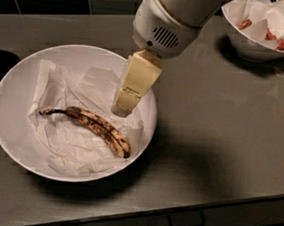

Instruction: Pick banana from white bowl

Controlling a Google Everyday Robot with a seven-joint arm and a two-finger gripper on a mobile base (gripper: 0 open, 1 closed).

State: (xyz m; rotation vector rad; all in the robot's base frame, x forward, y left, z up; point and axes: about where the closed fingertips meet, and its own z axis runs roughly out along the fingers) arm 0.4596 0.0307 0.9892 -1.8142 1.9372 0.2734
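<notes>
The banana (99, 128), yellow with dark brown blotches, lies on crumpled white paper (75, 149) in the large white bowl (9, 82) at the left, its thin dark stem pointing left. My gripper (122, 109) hangs from the white arm (168, 24) over the right half of the bowl. Its cream tip is just above and behind the banana's middle, apart from it and holding nothing.
A smaller white bowl (255, 48) with paper and reddish bits stands at the back right. The dark grey counter (218, 140) ends at a front edge with a drawer handle (185, 220) below. A tiled wall runs along the back.
</notes>
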